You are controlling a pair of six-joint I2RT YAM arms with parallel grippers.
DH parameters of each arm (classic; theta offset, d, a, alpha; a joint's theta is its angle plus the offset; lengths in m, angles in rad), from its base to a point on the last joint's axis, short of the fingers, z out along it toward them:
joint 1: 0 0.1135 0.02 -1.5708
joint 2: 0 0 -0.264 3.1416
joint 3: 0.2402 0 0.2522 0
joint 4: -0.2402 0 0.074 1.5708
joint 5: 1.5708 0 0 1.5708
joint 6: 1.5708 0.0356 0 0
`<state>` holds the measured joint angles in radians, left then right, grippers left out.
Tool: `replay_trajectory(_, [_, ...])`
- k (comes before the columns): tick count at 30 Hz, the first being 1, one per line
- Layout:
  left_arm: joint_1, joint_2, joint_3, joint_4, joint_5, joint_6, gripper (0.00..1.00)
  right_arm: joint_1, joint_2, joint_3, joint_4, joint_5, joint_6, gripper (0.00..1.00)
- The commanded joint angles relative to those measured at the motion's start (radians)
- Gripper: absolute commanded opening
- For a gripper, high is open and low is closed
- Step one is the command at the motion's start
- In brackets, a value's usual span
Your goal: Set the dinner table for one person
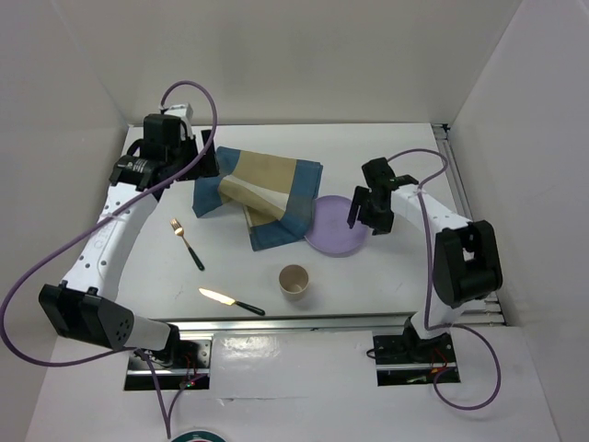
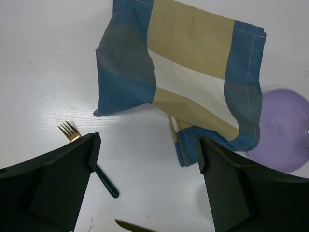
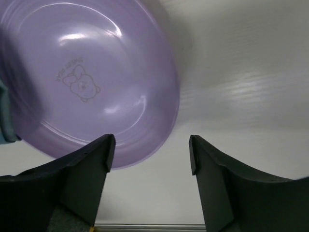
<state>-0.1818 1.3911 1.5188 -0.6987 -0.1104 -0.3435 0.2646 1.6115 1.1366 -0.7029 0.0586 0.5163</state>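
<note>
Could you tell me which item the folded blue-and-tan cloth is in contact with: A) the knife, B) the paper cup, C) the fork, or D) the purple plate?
D: the lower right corner of the cloth reaches the left rim of the purple plate, while the cup, the fork and the knife each lie apart from it on the bare white surface.

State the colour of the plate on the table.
The plate is pale purple, clearest in the right wrist view.
</note>
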Motion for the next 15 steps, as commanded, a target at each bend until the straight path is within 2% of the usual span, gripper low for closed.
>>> replay_trajectory(1, [-0.001, 0.009, 0.026, -0.002, 0.029, -0.011, 0.99, 0.045, 0.066, 0.070, 0.057, -0.025, 0.004, 0.72])
replay_trajectory(2, [-0.001, 0.009, 0.026, -0.002, 0.029, -0.011, 0.99, 0.054, 0.082, 0.093, 0.066, -0.025, 0.004, 0.66])
replay_trajectory(6, [-0.001, 0.009, 0.017, -0.002, 0.017, -0.020, 0.99, 0.064, 0.175, 0.129, 0.097, -0.051, 0.014, 0.58])
replay_trajectory(11, [-0.001, 0.000, 0.017, -0.024, 0.006, -0.031, 0.99, 0.055, 0.283, 0.172, 0.033, 0.027, 0.070, 0.58])
replay_trajectory(15, [-0.001, 0.000, 0.026, -0.024, 0.006, -0.022, 0.99, -0.028, 0.294, 0.118, -0.024, 0.090, 0.088, 0.59])
